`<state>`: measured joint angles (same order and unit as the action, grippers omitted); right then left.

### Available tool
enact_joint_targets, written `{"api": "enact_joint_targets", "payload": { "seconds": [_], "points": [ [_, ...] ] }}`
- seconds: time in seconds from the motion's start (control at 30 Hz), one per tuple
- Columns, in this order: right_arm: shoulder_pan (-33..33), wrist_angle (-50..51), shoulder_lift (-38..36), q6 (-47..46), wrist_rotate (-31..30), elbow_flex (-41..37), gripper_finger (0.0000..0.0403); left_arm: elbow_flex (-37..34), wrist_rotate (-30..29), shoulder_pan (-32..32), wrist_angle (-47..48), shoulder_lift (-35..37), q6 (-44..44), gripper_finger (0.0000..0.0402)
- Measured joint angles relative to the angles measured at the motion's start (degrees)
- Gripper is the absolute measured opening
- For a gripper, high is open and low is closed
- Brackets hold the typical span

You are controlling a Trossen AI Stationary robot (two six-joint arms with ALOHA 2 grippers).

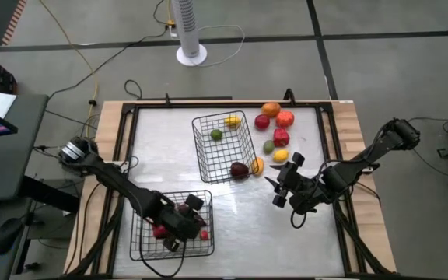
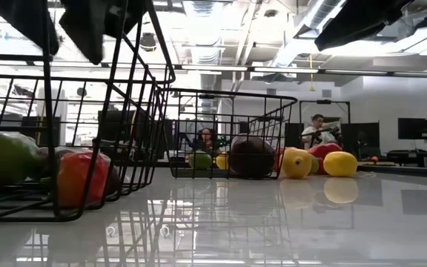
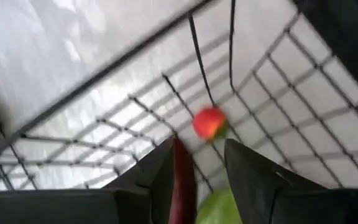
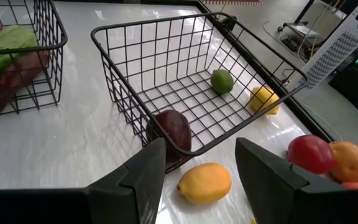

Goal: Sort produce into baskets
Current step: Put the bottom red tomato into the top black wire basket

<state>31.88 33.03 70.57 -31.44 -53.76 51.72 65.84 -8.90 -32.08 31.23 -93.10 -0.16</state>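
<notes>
On the table (image 1: 232,218) sit two baskets (image 1: 222,146); left tool (image 1: 183,222) partly closed; right tool (image 1: 280,187) half-open, empty.

Four cameras covering one table (image 1: 302,225).
Overhead is looking straight down; low is looking level across the tabletop; wrist cameras are looking closely into baskets, only the right one into the middle basket (image 4: 185,93).
</notes>
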Motion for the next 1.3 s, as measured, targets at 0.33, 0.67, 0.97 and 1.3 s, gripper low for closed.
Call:
{"api": "enact_joint_targets", "payload": {
  "seconds": [0.33, 0.67, 0.97, 1.3],
  "points": [
    [-0.14, -0.03, 0.02, 0.0, -0.17, 0.0, 0.0221, -10.74, 2.6, 0.0, -20.19, 0.15, -6.49, 0.0128],
    [-0.13, 0.06, 0.04, -0.02, -0.2, 0.0, 0.0221, -10.9, -0.55, -0.47, -24.4, -4.96, -9.4, 0.019],
    [-0.47, -1.94, 0.02, -0.09, -0.28, -2.12, 0.0221, -10.87, 4.57, -0.37, -27.32, -9.29, -8.55, 0.0221],
    [-0.9, -2.29, -0.13, -0.07, -0.28, -2.4, 0.0221, -10.86, 0.63, -0.33, -25.98, -9.29, -6.56, 0.022]
  ]
}}
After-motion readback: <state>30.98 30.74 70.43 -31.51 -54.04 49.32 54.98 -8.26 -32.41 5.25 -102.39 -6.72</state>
